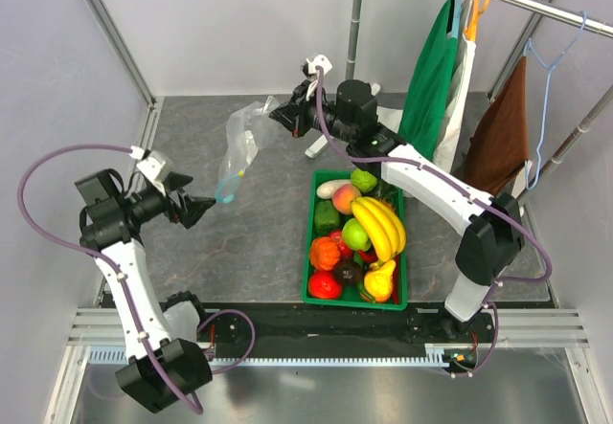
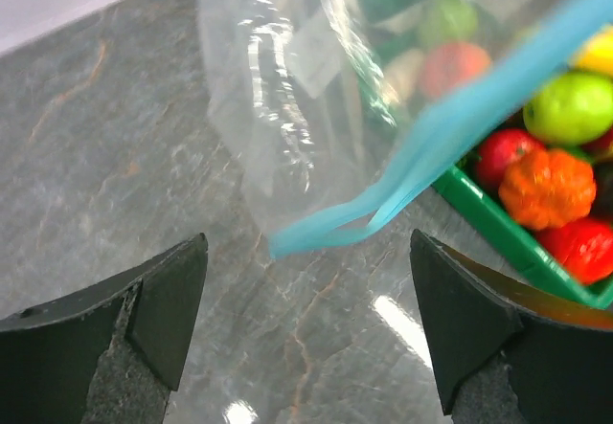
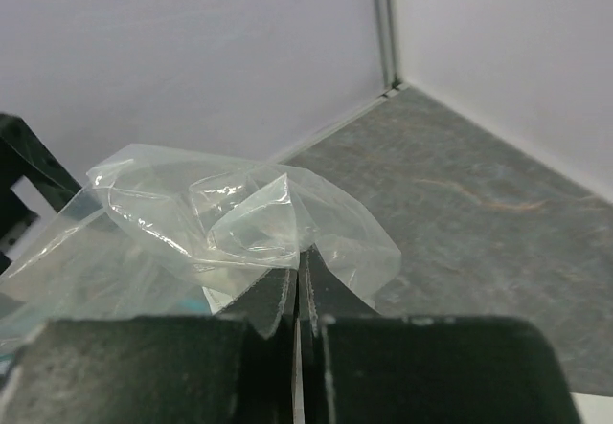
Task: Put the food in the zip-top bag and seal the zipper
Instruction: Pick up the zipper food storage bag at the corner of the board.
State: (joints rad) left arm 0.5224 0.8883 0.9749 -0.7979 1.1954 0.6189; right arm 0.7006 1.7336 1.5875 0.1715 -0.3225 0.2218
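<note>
1. The right jaws are pressed together on a bunched corner of the clear, thin, crinkly zip-top bag (image 3: 239, 213), pinching its film between the black tips.
2. The left jaws are spread wide and grip nothing; bare surface shows between them.
3. The bag (image 1: 239, 146) hangs from the right jaws above the surface, mouth end lowest. Its light-blue zipper strip (image 2: 450, 122) slants down to a point just ahead of the gap in the left jaws, not touching either tip.
4. In the left wrist view the strip's two layers part slightly at the low end.
5. All the glossy toy food lies in the green plastic crate (image 1: 311, 252), right of the bag and apart from it: a yellow banana bunch (image 1: 380, 228), a green apple (image 1: 355, 235), a ribbed orange piece (image 2: 548, 187), and red and dark pieces.
6. The grey, marbled, lightly glossy surface (image 1: 259, 242) lies bare between the left jaws and the crate's left wall.
7. Pale walls close the back and left edges; garments on a rail hang at the back right.
</note>
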